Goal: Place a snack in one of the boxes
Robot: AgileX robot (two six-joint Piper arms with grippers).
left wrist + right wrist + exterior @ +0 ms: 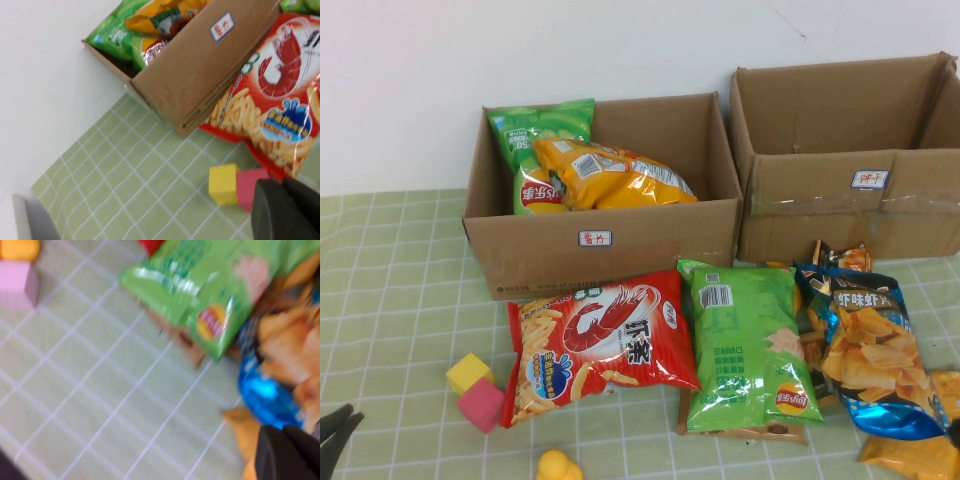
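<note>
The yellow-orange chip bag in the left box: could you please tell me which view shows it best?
The high view: the yellow-orange chip bag lies fully visible inside the box. The left wrist view catches only its edge; the right wrist view misses it.

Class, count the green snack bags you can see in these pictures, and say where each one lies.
2. One green bag stands inside the left cardboard box, behind the yellow-orange bag. The other green bag lies flat on the table before the boxes. More may be hidden.

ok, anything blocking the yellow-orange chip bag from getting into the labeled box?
Nothing; the yellow-orange chip bag already lies inside the labeled box, against a green bag. Left gripper sits at the table's near-left edge, right gripper near-right.
</note>
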